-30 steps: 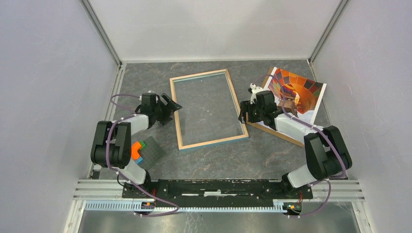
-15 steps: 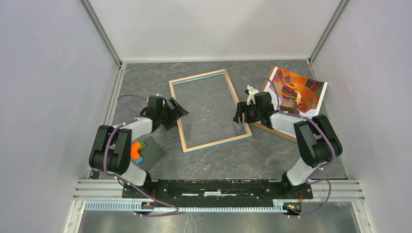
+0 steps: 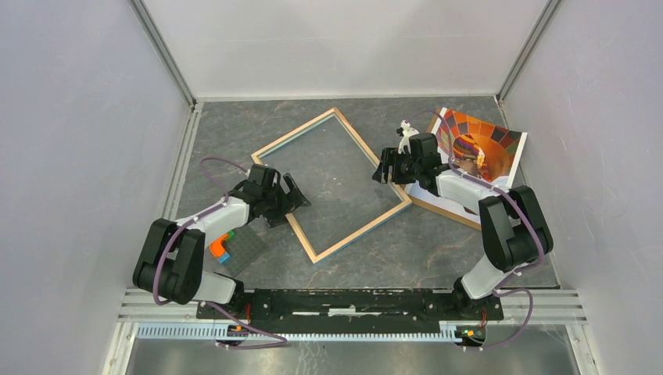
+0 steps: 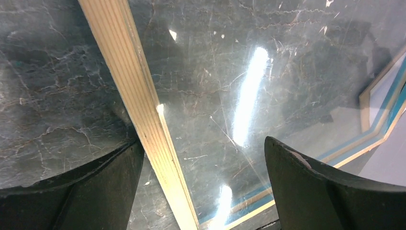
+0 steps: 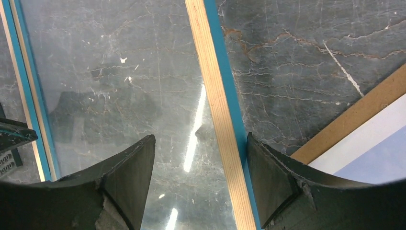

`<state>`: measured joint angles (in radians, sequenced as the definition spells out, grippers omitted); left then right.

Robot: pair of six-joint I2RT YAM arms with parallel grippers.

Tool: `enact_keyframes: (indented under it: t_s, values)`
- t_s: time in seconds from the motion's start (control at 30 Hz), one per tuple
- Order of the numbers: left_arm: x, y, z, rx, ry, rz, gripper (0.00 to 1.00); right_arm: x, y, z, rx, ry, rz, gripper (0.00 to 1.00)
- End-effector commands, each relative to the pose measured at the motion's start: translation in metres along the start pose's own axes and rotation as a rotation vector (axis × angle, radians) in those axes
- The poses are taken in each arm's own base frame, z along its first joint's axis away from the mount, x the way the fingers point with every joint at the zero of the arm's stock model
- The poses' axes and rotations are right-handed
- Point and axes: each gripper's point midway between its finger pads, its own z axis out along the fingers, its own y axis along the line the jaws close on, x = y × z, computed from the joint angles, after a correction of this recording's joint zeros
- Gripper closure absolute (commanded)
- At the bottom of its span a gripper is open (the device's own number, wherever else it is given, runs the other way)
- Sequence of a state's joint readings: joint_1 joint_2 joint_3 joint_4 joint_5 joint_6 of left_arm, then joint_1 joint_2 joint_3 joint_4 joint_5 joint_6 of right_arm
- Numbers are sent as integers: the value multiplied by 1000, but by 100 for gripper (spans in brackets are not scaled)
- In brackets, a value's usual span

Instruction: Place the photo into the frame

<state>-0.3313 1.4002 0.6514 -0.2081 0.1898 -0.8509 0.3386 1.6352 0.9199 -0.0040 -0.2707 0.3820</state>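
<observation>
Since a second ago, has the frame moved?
Yes. The frame has turned counterclockwise in the top view: its far corner swung left, away from the photo, which lies unmoved, and it now sits as a diamond.

The frame (image 3: 294, 134) lies with its right corner over the corner of the photo's backing board. Right of it, the photo (image 3: 489, 148) lies on a backing board (image 3: 442, 209).
</observation>
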Motion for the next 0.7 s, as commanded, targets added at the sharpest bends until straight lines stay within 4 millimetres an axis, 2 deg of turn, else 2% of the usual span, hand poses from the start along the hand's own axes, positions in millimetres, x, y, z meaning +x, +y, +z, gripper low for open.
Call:
enact_keyframes:
  t_s: [0.0, 0.07, 0.23, 0.33, 0.67]
  values:
    - [28, -34, -4, 125, 123, 4, 0, -15, 46, -5, -168, -15, 15, 26]
    - [37, -45, -3, 137, 134, 29, 0, -23, 46, -6, -161, -31, 7, 26]
    - [53, -71, -1, 163, 155, 68, 0, -45, 31, -4, -134, -60, 11, 26]
    - [61, -84, 2, 171, 165, 91, 0, -49, 17, 0, -107, -39, 4, 26]
    - [89, -104, 12, 194, 226, 162, 0, -54, -40, 30, -68, 36, 68, 24]
